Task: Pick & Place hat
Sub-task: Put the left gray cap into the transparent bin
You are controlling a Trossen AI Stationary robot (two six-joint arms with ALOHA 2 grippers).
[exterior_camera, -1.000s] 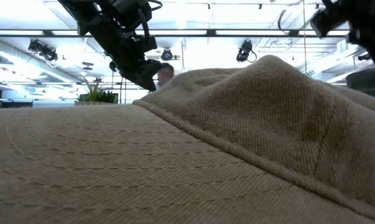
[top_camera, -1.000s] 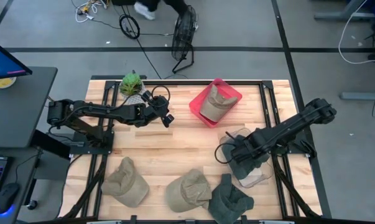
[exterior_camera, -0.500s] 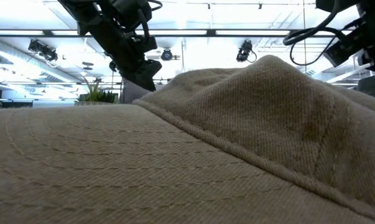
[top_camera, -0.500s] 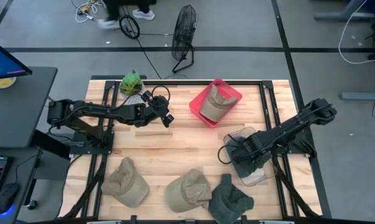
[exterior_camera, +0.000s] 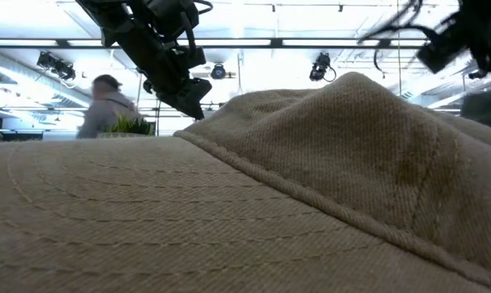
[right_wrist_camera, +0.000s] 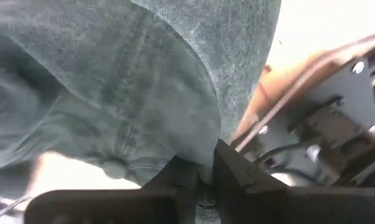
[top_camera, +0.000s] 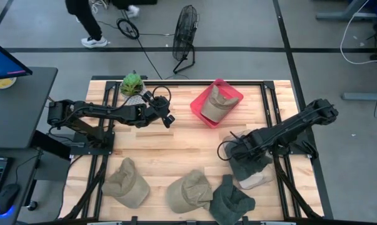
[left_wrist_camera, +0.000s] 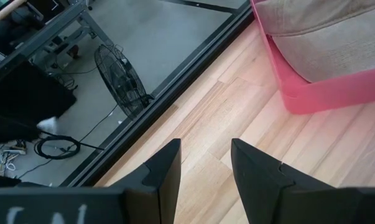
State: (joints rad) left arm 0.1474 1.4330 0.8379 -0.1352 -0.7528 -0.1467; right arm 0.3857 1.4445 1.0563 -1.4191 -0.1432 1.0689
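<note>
Grey-green hat pinched by a fold of its cloth in the right gripper, fingers pressed hard together on it, low over the table's right side, just behind spare hats along the near edge. Best lifted straight up, clear of the see-through plastic bin under it, before swinging inward; gripped deep against slipping. Farther back, pink bin already holding a tan hat; beside it, left gripper idle, fingers spread.
</note>
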